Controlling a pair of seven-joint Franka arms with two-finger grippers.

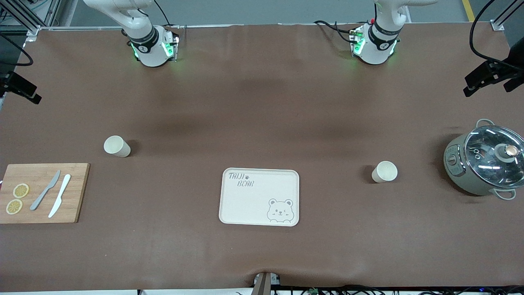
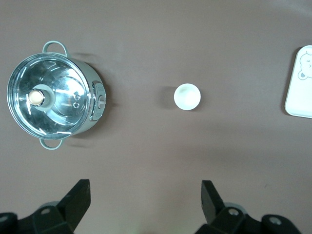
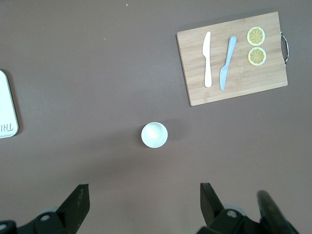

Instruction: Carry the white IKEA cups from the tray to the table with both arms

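- The brown table [image 1: 262,102] carries everything; both arms rise from their bases along its edge farthest from the front camera, and both wait high above it.
- The bear-printed tray [image 1: 259,196] lies flat at the middle of the table, close to the front camera, with nothing on it.
- A wooden cutting board [image 1: 41,192] sits toward the right arm's end, bearing a grey knife [image 1: 45,190], a white knife [image 1: 59,195] and two lemon slices [image 1: 17,198].
- A lidded pot [image 1: 483,162] stands toward the left arm's end.
- The left gripper [image 2: 144,204] hangs high over bare table, fingers wide apart, holding nothing; one white cup [image 1: 385,171] stands upright between tray and pot.
- The right gripper [image 3: 144,204] hangs likewise, fingers wide apart and empty; the other white cup [image 1: 116,146] stands upright near the board, farther from the front camera than it.
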